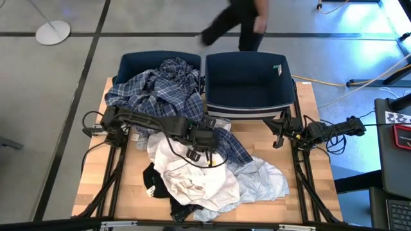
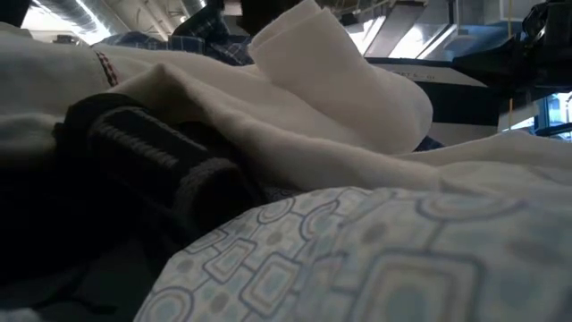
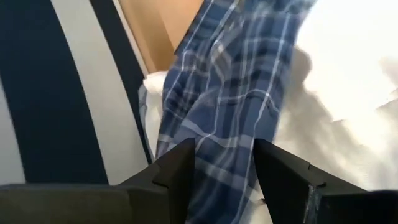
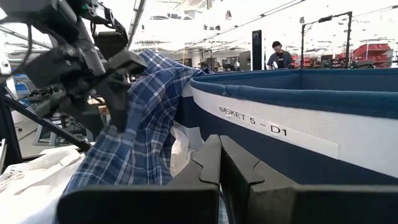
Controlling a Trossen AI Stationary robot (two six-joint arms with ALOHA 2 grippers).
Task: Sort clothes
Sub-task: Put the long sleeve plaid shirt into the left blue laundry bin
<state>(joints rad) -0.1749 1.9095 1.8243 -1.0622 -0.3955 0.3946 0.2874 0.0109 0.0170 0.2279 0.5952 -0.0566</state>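
Note:
A blue-white plaid shirt (image 1: 167,83) lies half in the left navy bin (image 1: 138,61) and trails over its front rim onto the table. My left gripper (image 1: 207,140) is part open at the shirt's near part, in front of the gap between the bins. A white garment (image 1: 186,173), a pale blue patterned one (image 1: 263,179) and a black one (image 1: 154,179) lie heaped near the table's front. My right gripper (image 1: 278,138) is shut and empty, just in front of the right bin (image 1: 250,56). My left gripper does not yet pinch a bunched part of the plaid shirt (image 3: 224,155) between its two fingers (image 3: 180,171). In the right wrist view the cloth (image 4: 137,130) hangs from the left bin's rim down onto the pile. The shirt's far part stays in the left bin.
The right bin's white-striped front wall (image 4: 298,124) stands close to my right gripper. In the low view, white cloth (image 2: 340,89), dark ribbed cloth (image 2: 143,152) and pale patterned cloth (image 2: 357,259) fill the foreground. A person (image 1: 237,25) stands beyond the bins.

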